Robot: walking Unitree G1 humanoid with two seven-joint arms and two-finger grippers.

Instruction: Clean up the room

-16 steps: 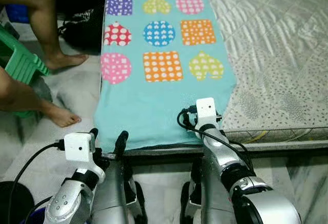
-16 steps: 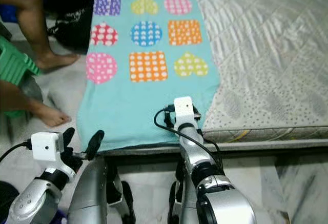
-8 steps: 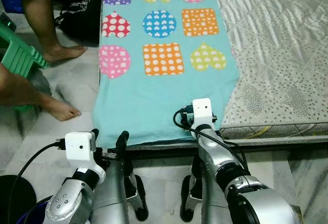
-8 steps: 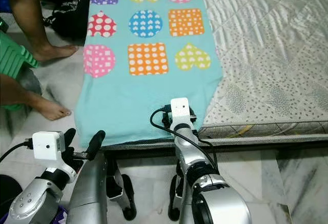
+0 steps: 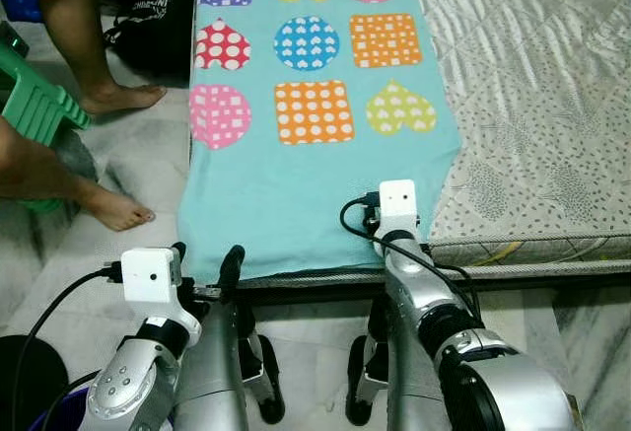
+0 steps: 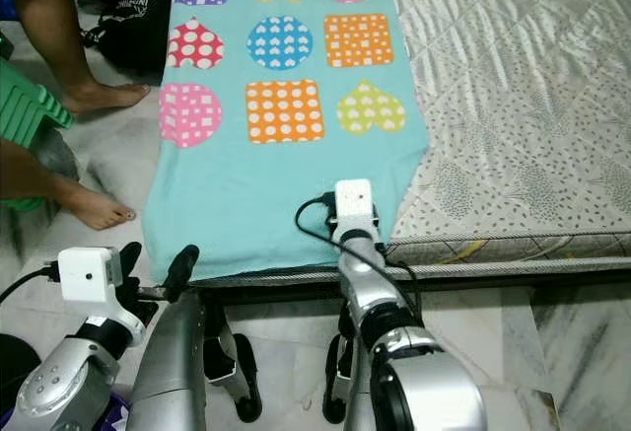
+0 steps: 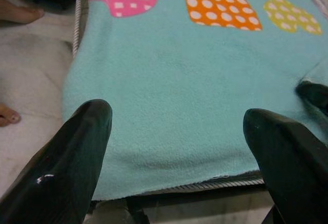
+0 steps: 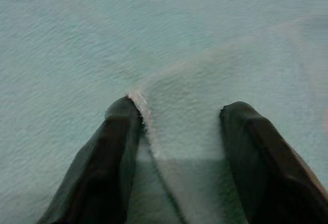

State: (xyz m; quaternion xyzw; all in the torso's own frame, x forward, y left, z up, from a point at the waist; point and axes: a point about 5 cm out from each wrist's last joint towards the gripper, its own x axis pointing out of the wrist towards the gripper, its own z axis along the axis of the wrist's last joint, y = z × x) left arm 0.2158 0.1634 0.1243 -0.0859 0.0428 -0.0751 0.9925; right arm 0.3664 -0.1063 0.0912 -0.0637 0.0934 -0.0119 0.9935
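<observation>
Right wrist view: right gripper (image 8: 177,121) fingers spread, a raised fold of the teal blanket (image 5: 296,184) between them.
Left gripper (image 5: 202,263): spread wide, just short of the blanket's near left edge.
Blanket: flat on the mattress (image 5: 532,86), near edge overhanging.
Risk: fleece may slip out if the pinch catches too little.
Hidden: right fingertips from the head views; person (image 5: 59,96) cut off at far left.
</observation>
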